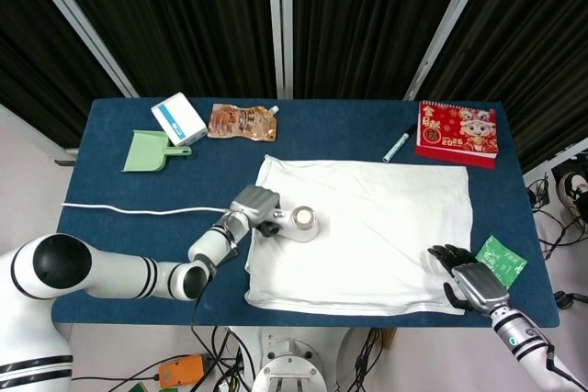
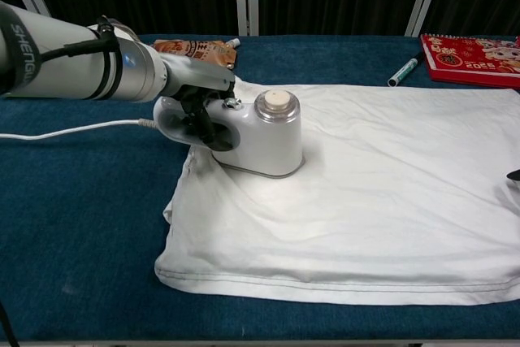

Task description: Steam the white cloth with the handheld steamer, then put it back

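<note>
The white cloth (image 1: 367,227) (image 2: 366,201) lies flat across the middle of the blue table. The white handheld steamer (image 1: 292,224) (image 2: 264,136) rests with its base on the cloth's left part, and my left hand (image 1: 255,205) (image 2: 197,115) grips its handle. A white cord (image 1: 138,210) (image 2: 73,129) trails left from it. My right hand (image 1: 462,274) rests at the cloth's front right corner with its dark fingers curled; nothing shows in it. In the chest view only a dark tip shows at the right edge.
Along the back edge lie a green dustpan (image 1: 147,151), a white and blue box (image 1: 178,117), a snack pouch (image 1: 241,121) (image 2: 195,49), a marker (image 1: 397,145) (image 2: 402,72) and a red calendar (image 1: 457,131) (image 2: 471,48). A green packet (image 1: 503,259) sits at the right.
</note>
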`<action>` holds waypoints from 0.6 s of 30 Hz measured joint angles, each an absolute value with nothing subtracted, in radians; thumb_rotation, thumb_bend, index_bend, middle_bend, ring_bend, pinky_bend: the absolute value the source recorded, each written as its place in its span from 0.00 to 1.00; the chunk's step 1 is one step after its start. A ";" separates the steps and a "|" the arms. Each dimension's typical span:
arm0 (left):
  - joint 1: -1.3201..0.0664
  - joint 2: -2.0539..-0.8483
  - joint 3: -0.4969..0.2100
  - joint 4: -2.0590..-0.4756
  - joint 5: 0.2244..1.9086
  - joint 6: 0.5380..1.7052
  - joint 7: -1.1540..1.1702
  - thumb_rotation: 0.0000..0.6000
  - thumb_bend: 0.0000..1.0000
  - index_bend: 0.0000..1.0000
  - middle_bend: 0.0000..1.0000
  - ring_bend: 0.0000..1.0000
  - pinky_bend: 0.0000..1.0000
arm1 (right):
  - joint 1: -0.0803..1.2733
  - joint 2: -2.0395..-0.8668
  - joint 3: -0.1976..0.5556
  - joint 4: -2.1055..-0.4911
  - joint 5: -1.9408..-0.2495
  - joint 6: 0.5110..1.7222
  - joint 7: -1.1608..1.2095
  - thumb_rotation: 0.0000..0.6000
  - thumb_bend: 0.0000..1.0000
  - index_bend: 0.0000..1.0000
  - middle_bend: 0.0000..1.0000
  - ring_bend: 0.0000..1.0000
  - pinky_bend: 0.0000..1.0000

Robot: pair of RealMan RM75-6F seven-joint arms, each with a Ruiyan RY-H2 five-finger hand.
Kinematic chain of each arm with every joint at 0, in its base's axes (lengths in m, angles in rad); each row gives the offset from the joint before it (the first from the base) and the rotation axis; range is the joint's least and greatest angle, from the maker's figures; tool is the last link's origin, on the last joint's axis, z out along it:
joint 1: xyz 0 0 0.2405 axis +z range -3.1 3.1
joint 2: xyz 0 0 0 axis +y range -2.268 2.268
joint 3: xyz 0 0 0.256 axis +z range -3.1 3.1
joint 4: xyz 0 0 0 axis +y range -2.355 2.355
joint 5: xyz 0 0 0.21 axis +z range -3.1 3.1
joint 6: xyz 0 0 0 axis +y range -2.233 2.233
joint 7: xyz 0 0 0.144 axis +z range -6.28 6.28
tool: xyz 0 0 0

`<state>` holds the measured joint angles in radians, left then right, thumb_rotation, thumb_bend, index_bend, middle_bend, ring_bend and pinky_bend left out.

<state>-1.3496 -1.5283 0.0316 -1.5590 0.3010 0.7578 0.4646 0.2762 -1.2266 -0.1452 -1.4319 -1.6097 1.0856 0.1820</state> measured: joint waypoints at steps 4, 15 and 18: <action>-1.323 -1.506 0.035 -1.543 0.280 0.763 0.454 0.84 0.72 0.77 0.94 0.77 0.66 | 0.275 -1.230 -0.147 -1.425 -1.610 1.088 0.188 1.00 0.79 0.06 0.13 0.05 0.14; -1.243 -1.429 0.009 -1.546 0.257 0.776 0.390 0.83 0.72 0.77 0.94 0.76 0.66 | 0.275 -1.240 -0.147 -1.405 -1.615 1.099 0.207 1.00 0.79 0.06 0.13 0.05 0.14; -1.228 -1.411 -0.012 -1.597 0.312 0.786 0.374 0.83 0.72 0.77 0.94 0.77 0.65 | 0.277 -1.243 -0.148 -1.401 -1.616 1.097 0.211 1.00 0.79 0.06 0.13 0.05 0.14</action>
<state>-1.2276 -1.4105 -0.0117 -1.5974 0.3122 0.7857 0.3739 0.2767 -1.2434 -0.1478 -1.4006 -1.6155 1.0973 0.2110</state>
